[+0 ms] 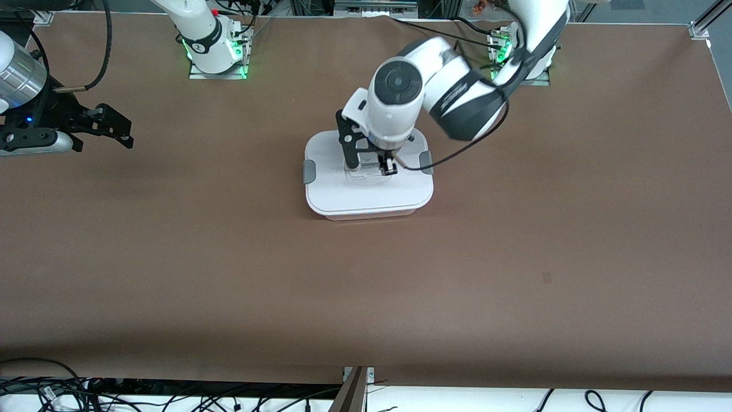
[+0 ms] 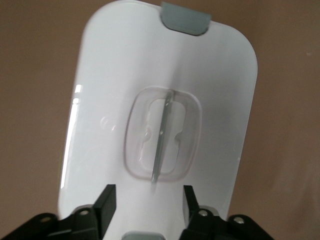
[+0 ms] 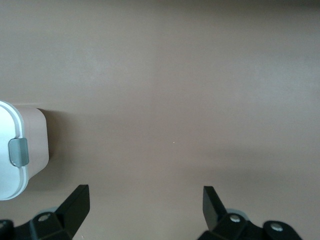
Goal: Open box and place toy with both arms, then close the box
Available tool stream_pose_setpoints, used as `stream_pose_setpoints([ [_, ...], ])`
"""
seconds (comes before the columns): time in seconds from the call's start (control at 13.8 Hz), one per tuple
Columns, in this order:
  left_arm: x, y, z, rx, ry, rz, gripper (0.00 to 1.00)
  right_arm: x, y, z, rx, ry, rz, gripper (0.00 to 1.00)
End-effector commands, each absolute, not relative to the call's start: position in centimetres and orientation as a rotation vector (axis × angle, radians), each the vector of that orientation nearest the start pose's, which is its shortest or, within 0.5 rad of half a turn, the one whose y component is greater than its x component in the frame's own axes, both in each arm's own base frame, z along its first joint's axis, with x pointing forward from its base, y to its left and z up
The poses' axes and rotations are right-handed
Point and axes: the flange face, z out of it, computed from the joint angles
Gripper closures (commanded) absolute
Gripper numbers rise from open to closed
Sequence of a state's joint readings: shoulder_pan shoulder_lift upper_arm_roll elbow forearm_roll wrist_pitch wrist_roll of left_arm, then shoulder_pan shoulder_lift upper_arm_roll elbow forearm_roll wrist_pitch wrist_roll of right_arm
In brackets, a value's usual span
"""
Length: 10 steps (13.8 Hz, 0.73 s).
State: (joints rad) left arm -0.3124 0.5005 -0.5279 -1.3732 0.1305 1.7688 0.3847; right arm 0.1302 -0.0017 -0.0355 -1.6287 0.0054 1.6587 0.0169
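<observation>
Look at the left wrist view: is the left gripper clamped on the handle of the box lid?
No. The left gripper has its fingers apart above the white lid, short of the grey recessed handle.

Plastic box on a matt brown table

We see the box (image 1: 369, 191) with a smooth, glossy white plastic lid (image 2: 125, 75), a grey plastic handle (image 2: 162, 135) in its recess, matt grey plastic clips (image 2: 184, 17) and a pale, faintly translucent tub. The table (image 1: 514, 257) looks matt, like brown paper or cloth. Both arms show glossy white shells, and the left gripper (image 1: 372, 166) and right gripper (image 1: 117, 129) look like matt black plastic.
</observation>
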Motion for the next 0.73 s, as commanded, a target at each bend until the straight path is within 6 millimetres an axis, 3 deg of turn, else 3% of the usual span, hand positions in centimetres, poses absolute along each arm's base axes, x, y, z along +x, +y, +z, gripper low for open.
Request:
stream_pose_setpoints([
  [0.0, 52.7, -38.9, 51.7, -2.827, 1.388, 0.074, 0.0, 55.6, 5.3, 61.3, -3.142, -0.111, -0.046, 0.0],
  [0.07, 53.2, -36.4, 53.3, -2.884, 1.215, 0.08, 0.0, 55.6, 5.3, 61.4, -3.142, -0.111, -0.049, 0.0],
  [0.22, 56.1, -30.1, 54.6, -2.968, 0.969, 0.086, 0.0, 55.6, 5.3, 61.4, -3.142, -0.111, -0.046, 0.0],
  [0.65, 58.0, -14.9, 59.1, -3.012, 0.552, 0.114, 0.0, 55.6, 5.3, 61.4, -3.142, -0.111, -0.049, 0.0],
])
